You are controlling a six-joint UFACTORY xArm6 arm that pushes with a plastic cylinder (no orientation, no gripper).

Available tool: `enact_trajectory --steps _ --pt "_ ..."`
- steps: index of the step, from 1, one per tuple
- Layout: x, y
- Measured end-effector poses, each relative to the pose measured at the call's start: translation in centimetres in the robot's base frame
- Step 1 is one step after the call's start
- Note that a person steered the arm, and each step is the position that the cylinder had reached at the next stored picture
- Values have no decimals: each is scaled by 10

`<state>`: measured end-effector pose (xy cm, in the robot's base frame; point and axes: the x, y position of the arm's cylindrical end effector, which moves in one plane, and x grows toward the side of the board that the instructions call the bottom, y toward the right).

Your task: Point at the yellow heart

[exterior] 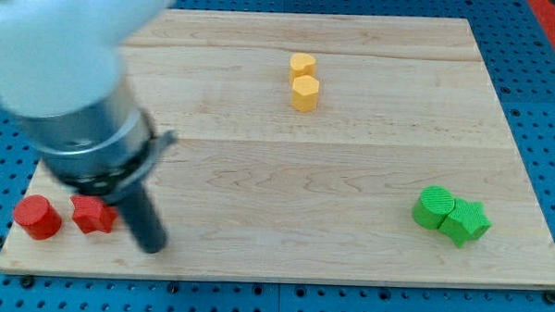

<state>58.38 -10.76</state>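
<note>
My tip (152, 245) sits low at the view's left, near the bottom edge of the wooden board (351, 177). It is the blurred lower end of a plain dark rod, so there are no fingers to stand apart or together. Just to its left lies a red block (93, 214) of uneven, star-like outline, close beside the rod; whether they touch I cannot tell through the blur. Further left is a red cylinder (37, 216), near the board's left edge and apart from the first red block.

The yellow heart (302, 64) lies well away, near the view's top and slightly right of centre. Directly below it, touching or almost touching, stands a yellow block (305, 93) with a faceted, hexagon-like top. A broad stretch of bare wood runs between my tip and this yellow pair.

At the view's lower right two green blocks sit pressed together: a rounded green block (432, 207) and a green star (467, 221) to its right, both near the board's right edge.

The board is pale wood with fine horizontal grain and visible plank seams. It rests on a blue perforated surface (539, 91) dotted with regular holes. The blocks look like matte plastic. The arm's large body (50, 46) above the rod is white and grey, out of focus. No writing or labels can be read anywhere.
</note>
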Motion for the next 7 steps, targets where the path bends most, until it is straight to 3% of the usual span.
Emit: enact_trajectory --steps 1,3,4,5,7 --pt "-21 59" --pt "-26 59" --pt "-52 72" --pt "-81 105" --pt "-191 157"
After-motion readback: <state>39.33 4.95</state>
